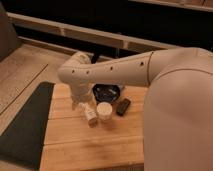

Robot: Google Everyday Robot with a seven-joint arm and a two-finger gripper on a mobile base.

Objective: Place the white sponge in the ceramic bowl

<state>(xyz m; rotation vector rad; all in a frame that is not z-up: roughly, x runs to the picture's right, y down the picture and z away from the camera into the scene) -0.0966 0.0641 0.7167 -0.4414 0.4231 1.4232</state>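
Observation:
The ceramic bowl (pixel 107 92), dark, glossy and round, stands at the back of the wooden table (pixel 90 145), partly behind my forearm. A small dark rectangular block, the white sponge (pixel 123 106), lies flat just right of the bowl's front edge, with nothing touching it. My gripper (pixel 79 103) hangs down from the bent white arm at the table's left, left of the bowl and well left of the sponge. It is open and holds nothing.
A cream round cup (pixel 104 110) stands in front of the bowl. A small cream bottle lies on its side beside the cup, close to my gripper. A dark mat (pixel 22 125) lies left of the table. My bulky white body (pixel 180 110) fills the right side.

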